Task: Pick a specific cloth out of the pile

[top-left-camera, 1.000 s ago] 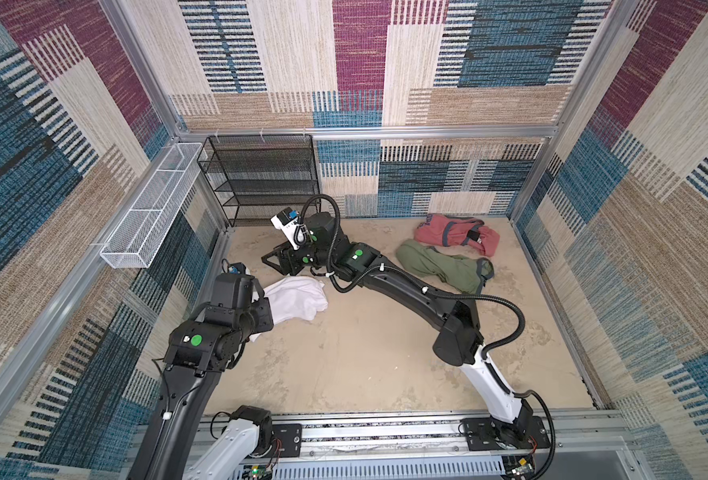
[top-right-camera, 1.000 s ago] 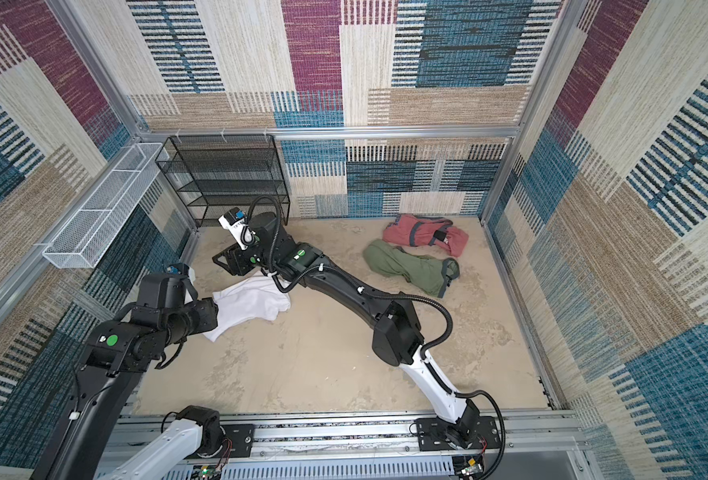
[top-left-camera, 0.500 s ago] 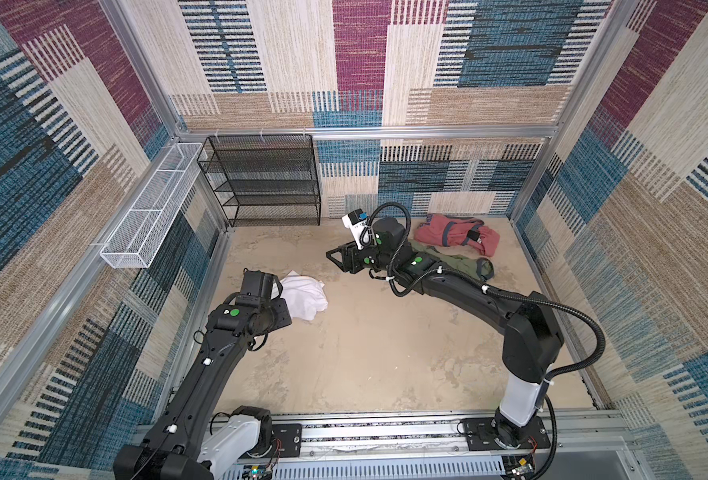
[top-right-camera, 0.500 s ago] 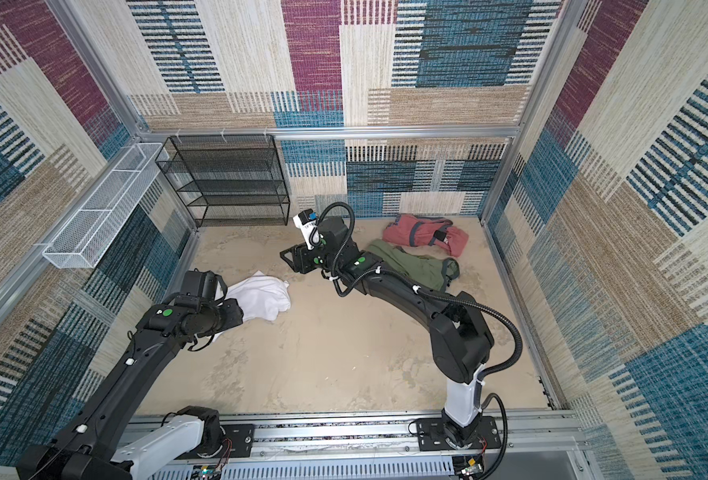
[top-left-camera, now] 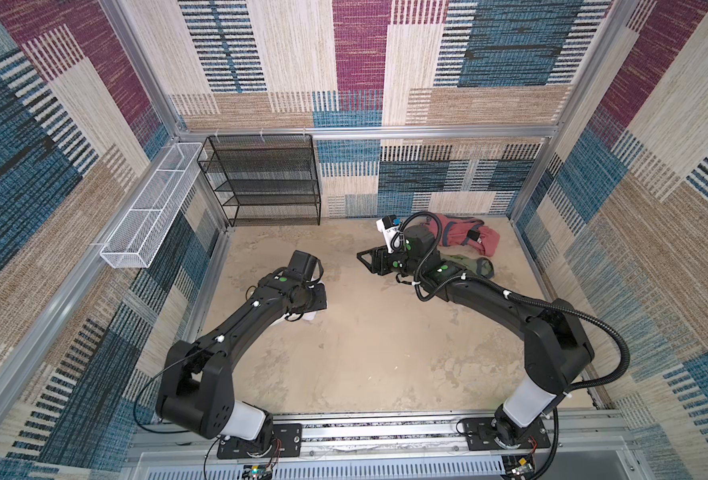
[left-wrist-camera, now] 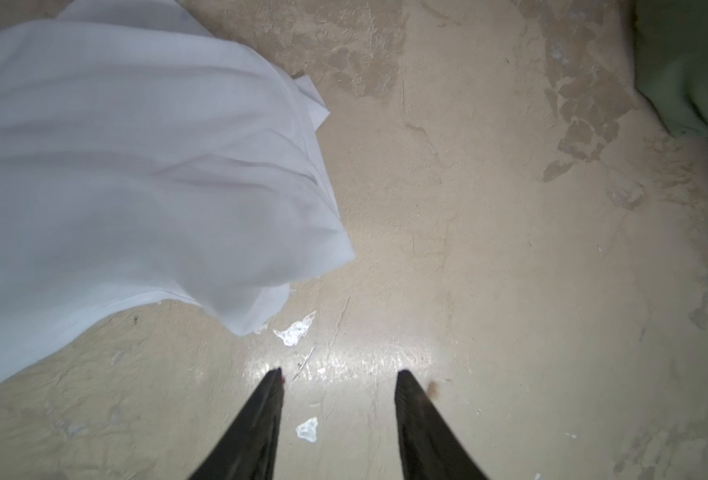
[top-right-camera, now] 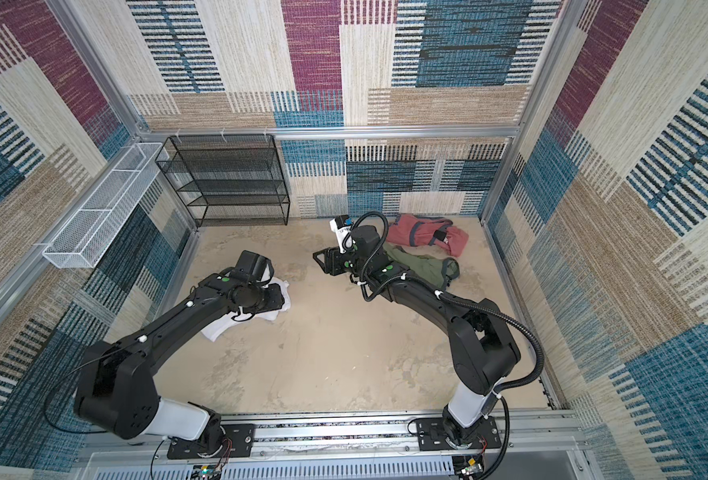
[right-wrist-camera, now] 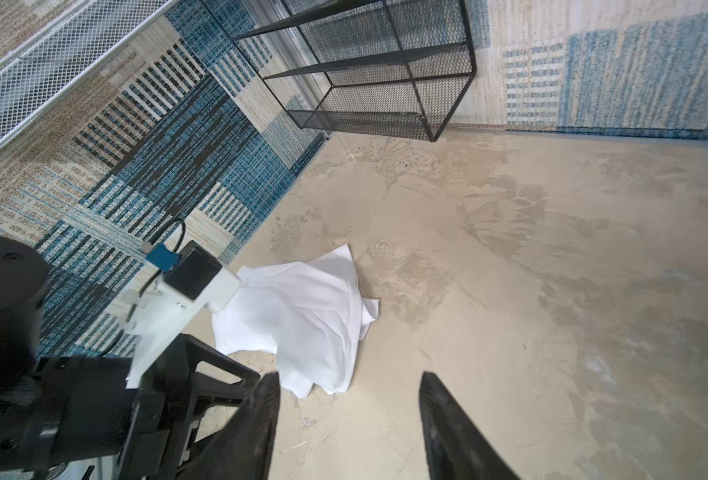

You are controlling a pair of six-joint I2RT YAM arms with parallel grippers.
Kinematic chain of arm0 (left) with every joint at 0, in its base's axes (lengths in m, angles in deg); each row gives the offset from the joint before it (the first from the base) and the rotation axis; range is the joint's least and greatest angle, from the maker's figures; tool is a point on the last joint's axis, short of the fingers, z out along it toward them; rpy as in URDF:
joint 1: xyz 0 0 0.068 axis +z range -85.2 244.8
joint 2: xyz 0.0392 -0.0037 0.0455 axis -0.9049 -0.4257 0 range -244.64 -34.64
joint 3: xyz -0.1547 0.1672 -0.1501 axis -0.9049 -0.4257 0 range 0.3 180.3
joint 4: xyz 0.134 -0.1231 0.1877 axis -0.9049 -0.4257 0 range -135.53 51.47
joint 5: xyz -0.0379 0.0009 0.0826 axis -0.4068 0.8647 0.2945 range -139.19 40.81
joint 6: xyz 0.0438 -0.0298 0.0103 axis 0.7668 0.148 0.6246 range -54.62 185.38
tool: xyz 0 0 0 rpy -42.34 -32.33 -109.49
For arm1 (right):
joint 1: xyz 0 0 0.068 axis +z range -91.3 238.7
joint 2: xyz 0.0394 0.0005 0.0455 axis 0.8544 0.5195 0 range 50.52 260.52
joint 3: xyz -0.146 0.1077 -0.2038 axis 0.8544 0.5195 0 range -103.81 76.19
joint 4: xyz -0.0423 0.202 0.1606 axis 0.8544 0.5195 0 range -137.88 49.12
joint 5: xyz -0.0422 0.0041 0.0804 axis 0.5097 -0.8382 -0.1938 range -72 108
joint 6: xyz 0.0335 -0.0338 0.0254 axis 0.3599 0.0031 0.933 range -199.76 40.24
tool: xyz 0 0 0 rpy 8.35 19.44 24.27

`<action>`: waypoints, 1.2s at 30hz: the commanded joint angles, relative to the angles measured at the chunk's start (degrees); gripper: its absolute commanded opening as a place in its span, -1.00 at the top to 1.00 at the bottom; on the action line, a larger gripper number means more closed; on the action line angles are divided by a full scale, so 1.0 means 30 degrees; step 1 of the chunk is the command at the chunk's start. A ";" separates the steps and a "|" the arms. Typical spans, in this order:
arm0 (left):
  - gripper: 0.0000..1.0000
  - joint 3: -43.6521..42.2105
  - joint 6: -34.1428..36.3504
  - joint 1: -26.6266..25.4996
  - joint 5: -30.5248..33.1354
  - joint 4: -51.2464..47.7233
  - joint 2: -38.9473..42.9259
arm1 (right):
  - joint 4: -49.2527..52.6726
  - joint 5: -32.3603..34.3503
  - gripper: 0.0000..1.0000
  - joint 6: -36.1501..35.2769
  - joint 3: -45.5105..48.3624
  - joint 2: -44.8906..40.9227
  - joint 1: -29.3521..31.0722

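The white cloth point(top-right-camera: 220, 330) lies crumpled on the tan floor at the left, apart from the pile, and my left arm hides much of it in both top views. My left gripper point(left-wrist-camera: 339, 374) hovers open over bare floor just beside the cloth's point(left-wrist-camera: 136, 166) edge and holds nothing. The pile at the back right is a salmon-red garment point(top-left-camera: 470, 237) and an olive-green one point(top-left-camera: 466, 266). My right gripper point(top-left-camera: 361, 259) hangs left of that pile. It points toward the cloth point(right-wrist-camera: 302, 311), and its jaws point(right-wrist-camera: 350, 376) stand open and empty.
A black wire shelf point(top-left-camera: 269, 183) stands against the back wall. A white wire basket point(top-left-camera: 152, 208) hangs on the left wall. Patterned walls close in three sides, and a metal rail point(top-left-camera: 385, 432) carrying both arm bases runs along the front. Small white flecks point(left-wrist-camera: 296, 332) dot the floor.
My right arm has pulled back from the cloth to the right, toward the pile. My left arm has stretched forward and lower, and now covers most of the white cloth.
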 commanded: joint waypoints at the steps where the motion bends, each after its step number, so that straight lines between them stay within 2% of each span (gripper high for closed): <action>1: -0.02 0.1200 0.0513 -0.0277 -0.0039 0.1140 -0.1612 | -0.0637 -0.0117 -0.13 0.0127 0.0347 -0.0245 -0.0325; 8: 0.02 0.2843 0.0573 -0.0404 0.0347 0.0996 -0.4352 | -0.0626 0.0074 -0.14 0.0128 0.0748 -0.0361 -0.0741; 22: 0.07 0.2746 0.1355 -0.0445 0.2294 0.0851 -0.6070 | -0.0647 -0.0043 -0.13 0.0158 0.0820 -0.0038 -0.0927; 32: 0.34 0.3159 0.1421 -0.0464 0.2599 0.0753 -0.7339 | -0.0411 0.0305 -0.13 0.0043 0.0954 -0.0302 -0.1019; 36: 0.64 0.3322 0.1421 -0.0516 0.2467 0.0766 -0.7645 | -0.0311 0.0501 -0.14 -0.0047 0.1060 -0.0494 -0.1018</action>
